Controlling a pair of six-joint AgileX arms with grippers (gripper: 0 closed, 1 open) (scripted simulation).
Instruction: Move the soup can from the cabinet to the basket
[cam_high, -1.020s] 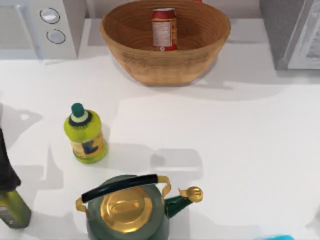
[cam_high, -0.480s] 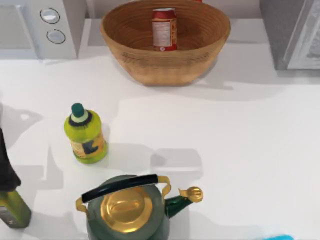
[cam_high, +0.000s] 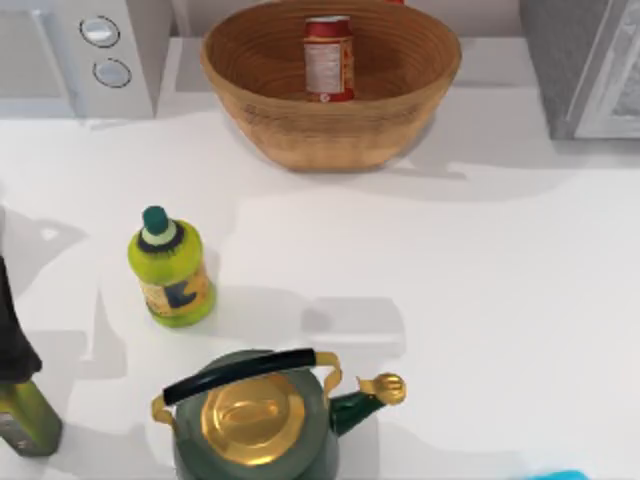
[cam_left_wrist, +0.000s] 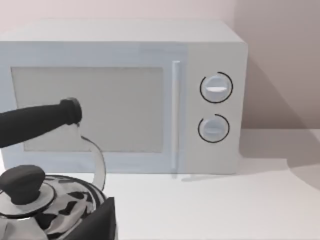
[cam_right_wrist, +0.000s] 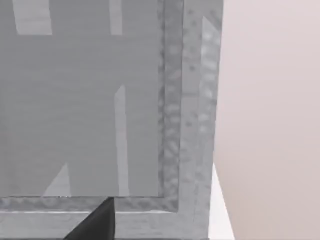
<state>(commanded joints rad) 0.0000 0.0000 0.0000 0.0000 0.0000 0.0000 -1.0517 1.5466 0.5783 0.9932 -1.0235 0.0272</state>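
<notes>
The soup can (cam_high: 329, 58), red and white with a silvery lid, stands upright inside the tan wicker basket (cam_high: 300, 125) at the back middle of the table. The cabinet (cam_high: 565, 70), dark grey with a pale door frame, stands at the back right, apart from the basket. Close in the right wrist view is the cabinet's grey face and pale frame (cam_right_wrist: 170, 125), with a dark part of my right gripper (cam_right_wrist: 97, 225) at the picture's edge. A dark part of my left gripper (cam_left_wrist: 97, 225) shows in the left wrist view, facing a white microwave (cam_left_wrist: 125, 95).
The white microwave (cam_high: 80, 55) with two dials sits at the back left. A yellow-green bottle (cam_high: 172, 270) stands left of centre, a green kettle (cam_high: 255, 415) with a gold lid at the front, and an olive bottle (cam_high: 22, 410) at the front left. A patterned silver kettle (cam_left_wrist: 45, 200) stands before the microwave.
A faint shadow at the table's front right edge has gone. The can, the basket and the other things have not moved.
</notes>
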